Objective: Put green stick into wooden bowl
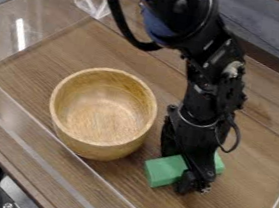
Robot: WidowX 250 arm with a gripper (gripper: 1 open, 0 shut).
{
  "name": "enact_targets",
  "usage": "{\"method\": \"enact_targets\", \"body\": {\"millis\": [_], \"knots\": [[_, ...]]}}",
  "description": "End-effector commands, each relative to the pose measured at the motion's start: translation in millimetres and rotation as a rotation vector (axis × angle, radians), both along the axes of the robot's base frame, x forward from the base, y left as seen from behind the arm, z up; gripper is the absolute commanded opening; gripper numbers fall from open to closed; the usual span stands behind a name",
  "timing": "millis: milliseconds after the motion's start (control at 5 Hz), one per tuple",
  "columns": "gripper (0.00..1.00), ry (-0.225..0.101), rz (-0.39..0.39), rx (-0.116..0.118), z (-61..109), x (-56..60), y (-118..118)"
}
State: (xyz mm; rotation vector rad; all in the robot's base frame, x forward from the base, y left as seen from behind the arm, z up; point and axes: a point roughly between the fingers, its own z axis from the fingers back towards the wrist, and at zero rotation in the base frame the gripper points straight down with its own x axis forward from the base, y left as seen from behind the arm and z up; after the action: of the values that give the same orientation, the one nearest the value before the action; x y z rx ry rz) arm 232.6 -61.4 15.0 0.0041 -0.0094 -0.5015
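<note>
The green stick (168,169) lies flat on the wooden table, just right of the wooden bowl (101,113). My gripper (184,171) points straight down over the stick's middle, with its black fingers (194,177) open and reaching down on either side of the bar. The stick's middle and right part are hidden behind the fingers; only its left end and a bit of the right end show. The bowl stands upright with nothing in it, a short gap left of the gripper.
Clear acrylic walls (33,32) surround the wooden table (261,163). A small clear stand (92,4) sits at the back left corner. The arm (184,23) reaches in from the top.
</note>
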Motion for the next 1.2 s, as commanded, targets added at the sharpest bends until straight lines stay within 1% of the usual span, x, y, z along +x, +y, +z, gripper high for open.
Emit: {"method": "enact_targets", "body": {"millis": [0, 400, 1000], "knots": [[1.00, -0.015, 0.015, -0.019, 8.0, 0.6, 1.2], [1.00, -0.028, 0.031, -0.052, 14.2, 0.5, 0.1], [1.00, -0.051, 0.041, -0.080, 15.5, 3.4, -2.1]]}}
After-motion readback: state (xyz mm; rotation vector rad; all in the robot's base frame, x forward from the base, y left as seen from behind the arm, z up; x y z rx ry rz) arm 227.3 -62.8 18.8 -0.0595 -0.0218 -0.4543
